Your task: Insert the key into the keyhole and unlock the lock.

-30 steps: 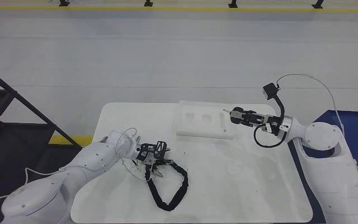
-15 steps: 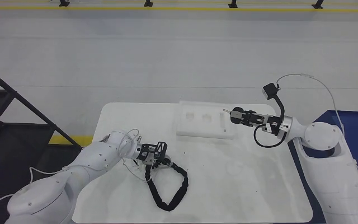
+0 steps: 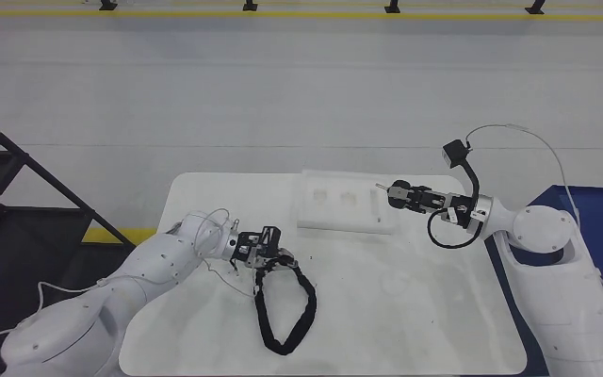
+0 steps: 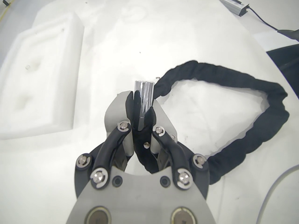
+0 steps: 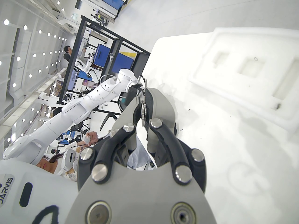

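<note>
At the left of the white table (image 3: 405, 302), the left gripper (image 3: 268, 253) is clamped on the chrome lock cylinder (image 4: 144, 94) of a chain lock. In the left wrist view its black pads (image 4: 129, 103) press both sides of the cylinder, whose bright end sticks out past the fingertips. The chain (image 3: 287, 325), sleeved in black fabric, runs from the cylinder in a closed loop. The loop lies on the tabletop on the near side of the gripper.

In the middle, toward the table's far edge, a white foam tray (image 3: 344, 201) lies flat. Shallow rectangular recesses (image 5: 251, 65) are cut into its top. It is apart from the chain and from the left gripper.

To the right, the right gripper (image 3: 388, 191) is held above the table at the tray's right edge, pointing toward the left arm. In the right wrist view its fingers are nearly together, pinching a small metal key (image 5: 143, 110) between the pads. The key stands edge-on to the camera. The key and the lock cylinder are well apart, with the foam tray's near corner roughly between them.
</note>
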Robot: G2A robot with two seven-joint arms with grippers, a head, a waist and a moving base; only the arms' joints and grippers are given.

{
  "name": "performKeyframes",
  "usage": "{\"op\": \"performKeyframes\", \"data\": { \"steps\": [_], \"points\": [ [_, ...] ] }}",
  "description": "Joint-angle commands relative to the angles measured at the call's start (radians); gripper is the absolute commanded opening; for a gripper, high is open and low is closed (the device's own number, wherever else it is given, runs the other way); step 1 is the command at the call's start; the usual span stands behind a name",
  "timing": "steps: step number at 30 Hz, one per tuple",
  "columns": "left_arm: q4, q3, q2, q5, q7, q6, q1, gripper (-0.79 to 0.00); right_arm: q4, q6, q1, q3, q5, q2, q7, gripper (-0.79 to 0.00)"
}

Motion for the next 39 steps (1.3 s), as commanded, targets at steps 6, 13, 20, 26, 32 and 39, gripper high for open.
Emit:
{"op": "performKeyframes", "data": {
  "steps": [6,13,20,26,32,39],
  "points": [
    [-0.140,-0.070,0.046,-0.066,-0.017,-0.046,0.011,-0.785,0.000,0.000,0.000,0.000,0.000,0.000,0.000,-0.785],
    [-0.301,-0.175,0.094,-0.179,-0.085,-0.075,0.037,-0.785,-0.052,0.104,0.009,-0.018,-0.023,0.011,0.116,-0.785],
    [-0.441,-0.264,0.123,-0.236,-0.177,-0.056,0.063,-0.785,-0.190,0.217,0.002,0.017,-0.013,0.029,0.214,-0.785],
    [-0.523,-0.317,0.128,-0.283,-0.251,-0.043,0.070,-0.785,-0.292,0.274,-0.020,0.047,-0.013,0.043,0.261,-0.785],
    [-0.559,-0.332,0.109,-0.312,-0.309,-0.042,0.048,-0.785,-0.351,0.301,-0.027,0.056,-0.024,0.054,0.290,-0.785],
    [-0.553,-0.315,0.077,-0.299,-0.321,-0.021,0.016,-0.785,-0.357,0.306,-0.024,0.063,-0.024,0.060,0.276,-0.785]
  ]
}}
